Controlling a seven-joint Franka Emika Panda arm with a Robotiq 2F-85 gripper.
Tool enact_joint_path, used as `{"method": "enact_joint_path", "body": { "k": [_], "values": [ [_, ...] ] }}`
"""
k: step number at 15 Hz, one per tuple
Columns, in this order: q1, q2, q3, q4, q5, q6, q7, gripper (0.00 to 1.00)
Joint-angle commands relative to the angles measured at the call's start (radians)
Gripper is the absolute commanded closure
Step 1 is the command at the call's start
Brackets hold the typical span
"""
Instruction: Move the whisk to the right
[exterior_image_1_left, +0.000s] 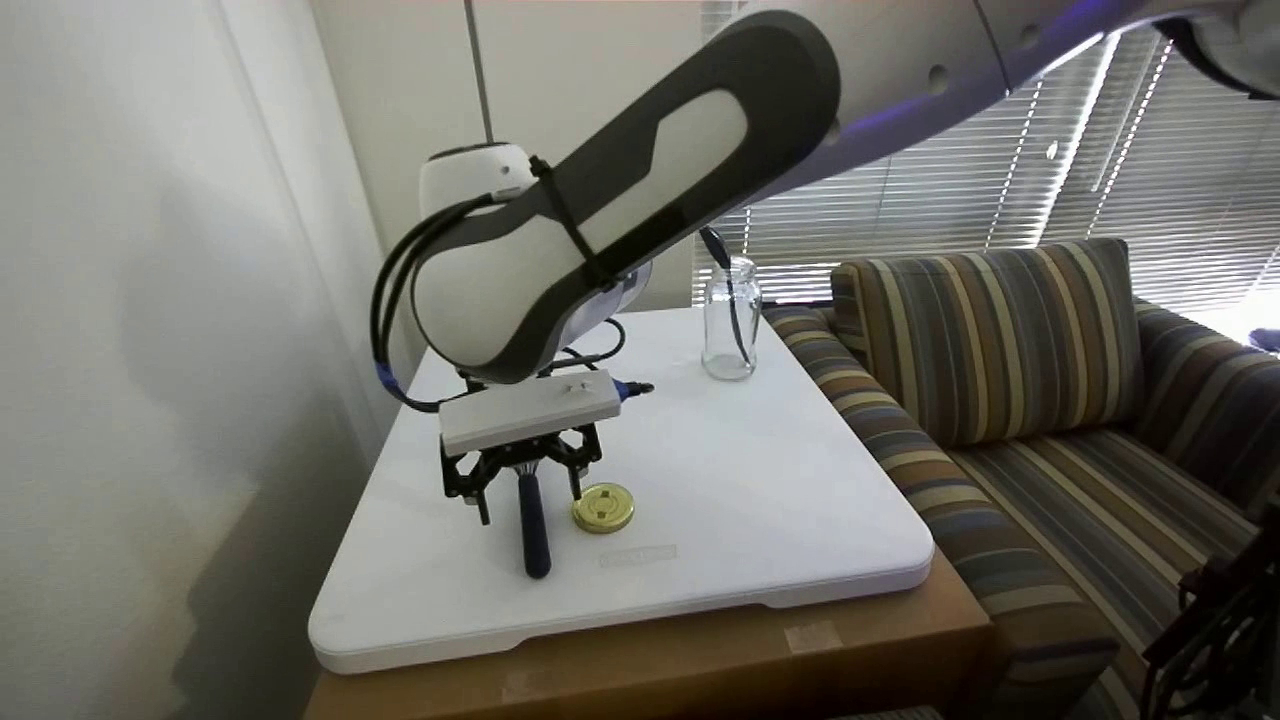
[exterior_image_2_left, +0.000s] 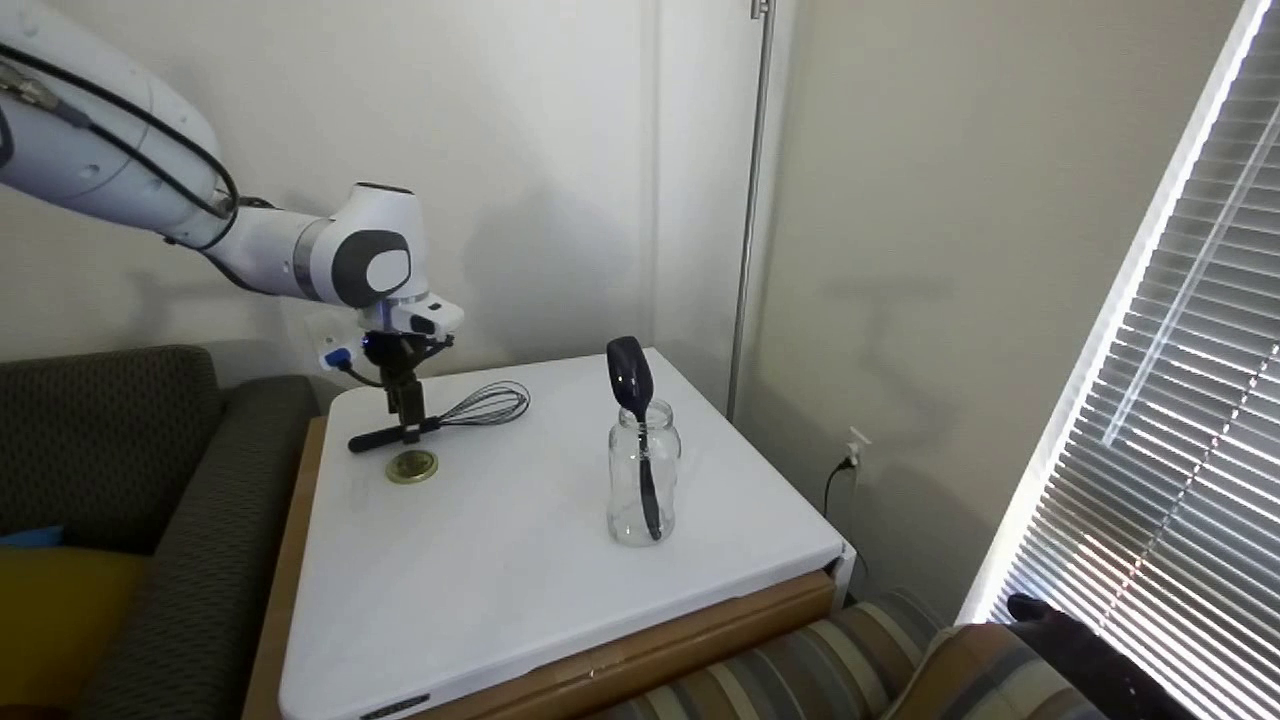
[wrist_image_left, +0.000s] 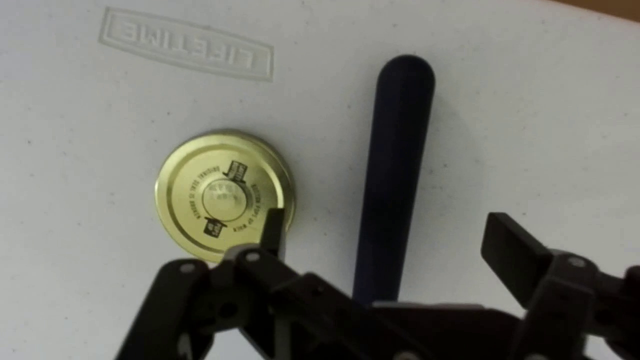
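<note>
The whisk lies flat on the white table. Its black handle shows in an exterior view (exterior_image_1_left: 535, 530) with the wire head mostly hidden behind the gripper. In an exterior view (exterior_image_2_left: 488, 405) the grey wire head shows whole. In the wrist view only the handle (wrist_image_left: 395, 160) shows; the head is out of view. My gripper (exterior_image_1_left: 530, 505) is open above the whisk, its fingers on either side of the handle, apart from it. In the wrist view the open gripper (wrist_image_left: 386, 220) has the handle between its fingers, nearer the left one. The gripper also shows edge-on in an exterior view (exterior_image_2_left: 410, 432).
A round yellowish lid (exterior_image_1_left: 603, 508) lies close beside the handle; in the wrist view the left finger overlaps the lid (wrist_image_left: 220, 192). A clear glass jar (exterior_image_2_left: 622, 490) with a dark utensil (exterior_image_2_left: 630, 375) stands farther along the table (exterior_image_2_left: 480, 590). A wall and a striped sofa (exterior_image_1_left: 985, 350) flank the table.
</note>
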Motion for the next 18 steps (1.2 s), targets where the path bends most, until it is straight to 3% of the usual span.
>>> {"method": "enact_joint_path", "body": {
  "k": [1, 2, 4, 14, 18],
  "values": [
    [-0.003, 0.074, -0.014, 0.127, 0.014, -0.035, -0.004, 0.0],
    [-0.004, 0.09, -0.013, 0.147, 0.015, -0.042, -0.006, 0.0],
    [-0.005, 0.116, -0.011, 0.181, 0.015, -0.056, -0.009, 0.26],
    [-0.006, 0.176, -0.001, 0.297, 0.0, -0.13, -0.026, 0.96],
    [0.002, 0.149, -0.014, 0.273, -0.036, -0.147, -0.084, 0.94]
  ]
}}
